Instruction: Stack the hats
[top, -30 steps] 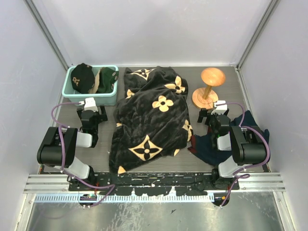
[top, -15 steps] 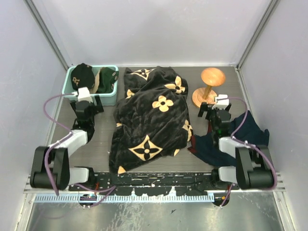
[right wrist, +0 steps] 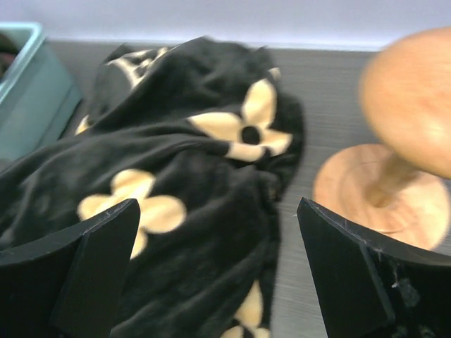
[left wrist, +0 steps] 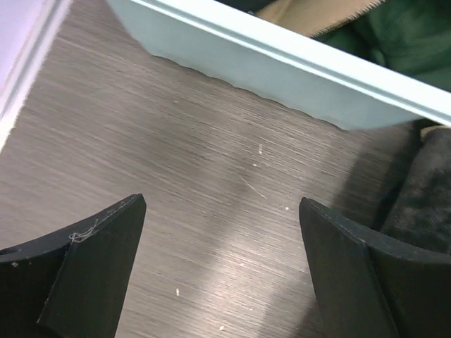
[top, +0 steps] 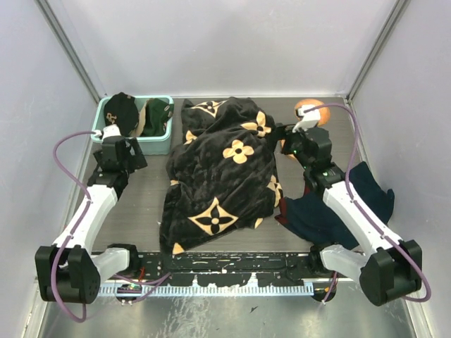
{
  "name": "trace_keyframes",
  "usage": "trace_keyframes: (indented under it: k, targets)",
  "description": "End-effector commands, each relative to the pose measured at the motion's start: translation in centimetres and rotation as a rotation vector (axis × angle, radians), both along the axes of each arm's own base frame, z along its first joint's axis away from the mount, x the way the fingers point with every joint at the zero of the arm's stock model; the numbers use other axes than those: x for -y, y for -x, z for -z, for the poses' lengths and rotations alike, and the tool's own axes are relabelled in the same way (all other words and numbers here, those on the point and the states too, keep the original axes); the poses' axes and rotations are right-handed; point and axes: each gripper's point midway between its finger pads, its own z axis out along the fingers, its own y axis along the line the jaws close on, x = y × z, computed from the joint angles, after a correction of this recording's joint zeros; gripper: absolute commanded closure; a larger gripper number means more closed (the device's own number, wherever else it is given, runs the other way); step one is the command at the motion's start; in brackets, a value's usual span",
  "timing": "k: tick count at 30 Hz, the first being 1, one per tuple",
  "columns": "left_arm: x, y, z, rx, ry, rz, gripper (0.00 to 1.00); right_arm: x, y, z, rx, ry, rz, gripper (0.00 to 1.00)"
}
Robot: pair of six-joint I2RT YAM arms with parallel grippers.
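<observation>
Notably, the left gripper (left wrist: 220, 220) (top: 134, 146) and right gripper (right wrist: 218, 220) both stood with fingers wide apart, empty. The black cap (top: 121, 113) and green cap (top: 159, 115) lay in the teal bin — the left gripper would best clear its rim and pinch a crown, not a brim.

Your gray table (top: 141, 204) had a blue-green bin (top: 134, 146) at the back left, a big black blanket (top: 225, 169) with tan flowers in the middle, and a wooden stand (top: 317, 107) and a dark blue cloth (top: 310, 218) on the right.

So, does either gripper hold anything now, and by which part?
Nothing is held. The left gripper and the right gripper both stand open and empty.
</observation>
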Motion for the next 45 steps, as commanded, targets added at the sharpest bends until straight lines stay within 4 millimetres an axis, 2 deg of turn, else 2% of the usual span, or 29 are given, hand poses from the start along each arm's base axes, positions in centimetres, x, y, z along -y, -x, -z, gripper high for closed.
trace_keyframes:
  k: [1, 3, 5, 6, 9, 11, 12, 13, 16, 17, 19, 22, 24, 25, 27, 30, 34, 39, 41, 44, 45]
  targets:
    - [-2.0, -0.2, -2.8, -0.033, 0.007, -0.075, 0.02, -4.9, 1.6, 0.0, -0.134, -0.023, -0.174, 0.0]
    - [-1.6, -1.1, -3.2, -0.065, 0.04, -0.045, 0.02, -6.1, 1.7, 0.2, -0.174, -0.04, -0.21, 0.0]
    - [-1.0, -1.5, -2.5, -0.143, 0.071, -0.022, 0.02, -6.6, 1.1, 1.0, -0.229, -0.044, -0.202, 0.0]
    - [-0.5, -1.8, -1.4, -0.197, 0.091, -0.002, 0.02, -6.6, 0.6, 1.7, -0.266, -0.031, -0.187, 0.0]
    - [0.8, -2.4, -0.1, -0.25, 0.164, 0.017, 0.02, -7.1, -1.1, 4.4, -0.402, 0.027, -0.165, 0.0]
    - [1.4, -2.6, 0.4, -0.26, 0.201, 0.019, 0.02, -7.7, -2.3, 5.8, -0.463, 0.058, -0.156, 0.05]
    - [1.6, -2.5, 0.5, -0.263, 0.215, 0.019, 0.02, -8.0, -2.8, 6.4, -0.486, 0.064, -0.152, 0.08]
    - [1.7, -2.4, 0.3, -0.261, 0.226, 0.013, 0.02, -8.3, -3.4, 7.0, -0.506, 0.069, -0.155, 0.17]
    - [1.8, -1.4, -0.7, -0.245, 0.248, -0.003, 0.02, -9.2, -4.4, 8.9, -0.556, 0.066, -0.158, 0.47]
    - [1.8, -0.9, -1.3, -0.236, 0.251, -0.004, 0.06, -9.4, -4.5, 9.4, -0.568, 0.069, -0.155, 0.53]
    - [1.9, 0.4, -2.9, -0.2, 0.254, 0.001, 0.12, -9.4, -4.6, 10.7, -0.587, 0.08, -0.147, 0.56]
    - [2.1, 2.5, -4.1, -0.16, 0.264, 0.007, 0.36, -9.5, -4.6, 13.5, -0.62, 0.105, -0.131, 0.57]
    - [2.5, 3.5, -3.5, -0.184, 0.278, 0.016, 0.54, -9.9, -4.2, 15.7, -0.665, 0.125, -0.136, 0.62]
    - [2.6, 3.6, -3.0, -0.191, 0.287, 0.018, 0.59, -10.4, -3.7, 16.7, -0.687, 0.141, -0.148, 0.65]
    - [3.0, 3.7, -2.0, -0.208, 0.308, 0.022, 0.61, -11.8, -2.2, 18.2, -0.732, 0.182, -0.178, 0.67]
    - [3.7, 3.6, -0.8, -0.231, 0.35, 0.033, 0.54, -13.8, 1.5, 19.6, -0.799, 0.244, -0.235, 0.67]
    - [4.9, 2.8, -0.1, -0.255, 0.404, 0.065, 0.46, -14.8, 6.8, 20.0, -0.872, 0.225, -0.258, 0.66]
    - [4.8, 1.6, -0.4, -0.259, 0.387, 0.084, 0.44, -14.8, 11.0, 18.6, -0.909, 0.166, -0.281, 0.66]
    - [5.1, 1.3, -0.4, -0.265, 0.394, 0.094, 0.42, -14.4, 10.7, 16.7, -0.85, 0.179, -0.268, 0.65]
    - [5.4, 1.2, -0.6, -0.27, 0.41, 0.108, 0.4, -12.4, 7.8, 13.1, -0.675, 0.253, -0.173, 0.63]
    - [5.4, 1.3, -0.7, -0.266, 0.412, 0.106, 0.4, -11.8, 7.0, 12.9, -0.644, 0.296, -0.151, 0.63]
